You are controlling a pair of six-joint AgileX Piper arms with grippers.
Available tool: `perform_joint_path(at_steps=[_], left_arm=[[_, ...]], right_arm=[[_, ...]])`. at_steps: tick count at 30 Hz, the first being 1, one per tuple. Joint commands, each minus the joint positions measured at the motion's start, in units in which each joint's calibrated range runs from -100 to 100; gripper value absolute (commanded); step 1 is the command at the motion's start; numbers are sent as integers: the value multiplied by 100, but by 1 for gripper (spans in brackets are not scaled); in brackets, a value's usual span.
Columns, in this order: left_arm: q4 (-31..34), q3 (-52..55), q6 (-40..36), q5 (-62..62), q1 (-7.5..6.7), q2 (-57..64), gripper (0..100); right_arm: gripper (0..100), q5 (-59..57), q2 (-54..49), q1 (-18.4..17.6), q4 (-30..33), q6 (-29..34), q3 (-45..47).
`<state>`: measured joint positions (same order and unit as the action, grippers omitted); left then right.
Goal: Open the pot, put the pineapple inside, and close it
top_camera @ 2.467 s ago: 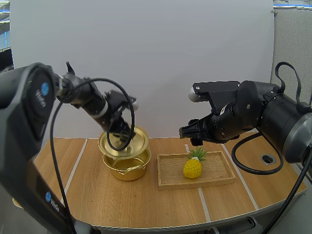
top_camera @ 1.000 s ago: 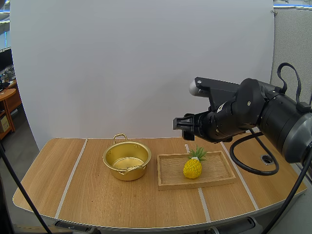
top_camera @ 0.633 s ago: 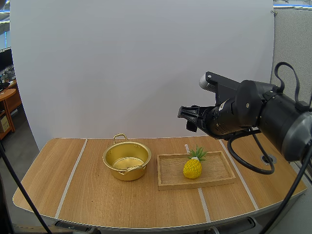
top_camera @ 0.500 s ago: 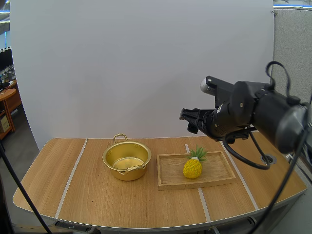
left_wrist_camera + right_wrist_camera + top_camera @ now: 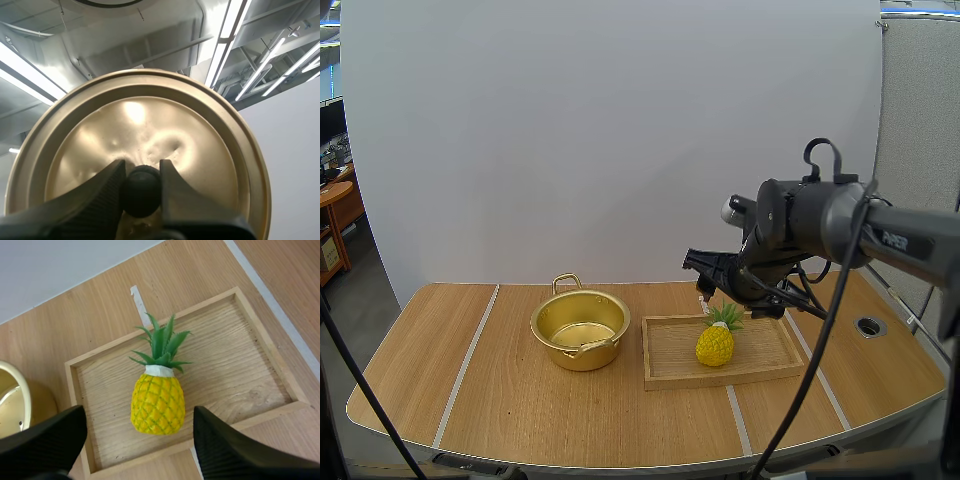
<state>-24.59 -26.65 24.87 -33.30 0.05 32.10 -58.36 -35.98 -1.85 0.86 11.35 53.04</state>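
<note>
While left fingers (image 5: 97, 197) clamp the half-hidden lid knob (image 5: 141, 189), right fingers (image 5: 47, 437) stand apart over the pineapple (image 5: 157, 401).

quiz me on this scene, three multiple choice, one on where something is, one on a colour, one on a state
1. The pot is: A open; B lidded; C tipped over.
2. The pineapple lies: A in the pot; B on the wooden tray; C held aloft.
3. The lid pinched by the left end effector is: A blue; B gold; C white.

Answers:
1 A, its bare inside shows in the high view.
2 B, the tray's rim frames it in the right wrist view.
3 B, its brassy metal shows in the left wrist view.
</note>
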Motion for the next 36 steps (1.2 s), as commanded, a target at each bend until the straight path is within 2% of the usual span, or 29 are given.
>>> perform_joint_path(at_steps=[1,4,6,14,21,30,36], left_arm=[[1,-36,-73,181,1,45,0],[1,-36,-73,181,1,45,0],[1,-36,-73,181,1,45,0],[1,-36,-73,181,1,45,0],[1,-36,-73,181,1,45,0],[1,-36,-73,181,1,45,0],[1,-36,-73,181,1,45,0]], right_arm=[[100,476,297,22,184,100,-43],[100,618,588,22,686,556,-43],[100,618,777,22,787,666,-43],[100,927,1313,22,764,777,-124],[100,395,1766,22,496,782,-613],[100,334,1901,22,239,782,-672],[100,334,1973,-116,240,804,-672]])
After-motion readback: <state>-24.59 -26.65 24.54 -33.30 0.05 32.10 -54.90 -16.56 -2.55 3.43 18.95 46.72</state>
